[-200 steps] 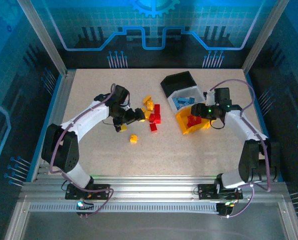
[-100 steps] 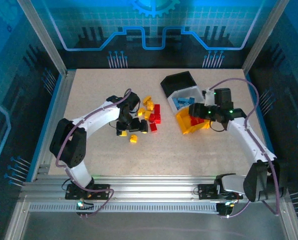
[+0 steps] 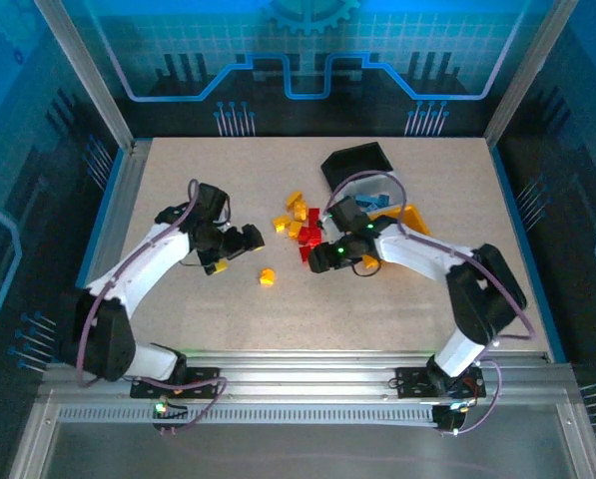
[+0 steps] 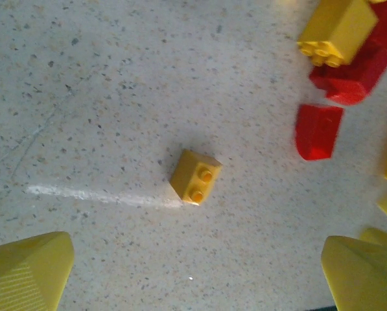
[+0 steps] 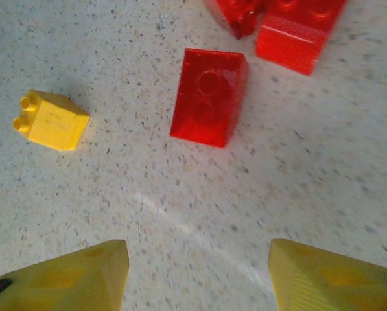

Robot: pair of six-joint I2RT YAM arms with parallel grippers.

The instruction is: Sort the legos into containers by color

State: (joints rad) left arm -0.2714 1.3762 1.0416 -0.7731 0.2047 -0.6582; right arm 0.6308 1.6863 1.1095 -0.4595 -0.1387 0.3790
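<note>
Top external view: loose legos [image 3: 299, 222] lie in a mixed red-and-yellow cluster mid-table. The bins are grouped just to its far right: black bin [image 3: 357, 160] farthest, white bin [image 3: 382, 192] nearer, yellow bin [image 3: 409, 214] nearest and rightmost. They sit close to the pile, likely to keep each carry short. One yellow brick [image 3: 267, 277] lies apart on the near side of the cluster.

Left gripper [image 4: 193, 272]: jaws spread wide, nothing between them. The left wrist view has the lone yellow brick centred ahead of the fingertips, but the gripper is drawing away to the left from that one.

Right gripper [image 5: 203, 278]: jaws apart, empty, over bare table [image 5: 180, 214]. A single red brick [image 5: 209, 97] lies just ahead, apart from its neighbours, and is the likely pick. The arm reaches left from the bins to get there.

Hard to make out:
- The right arm crosses over the yellow bin in the top view, hiding most of it and its contents.
- The white bin shows bluish pieces, count unclear.
- The black bin's interior is too dark to read.
- The cluster bricks overlap, so there is no reliable count.
- Both wrist views cut bricks off at the frame edges.
</note>
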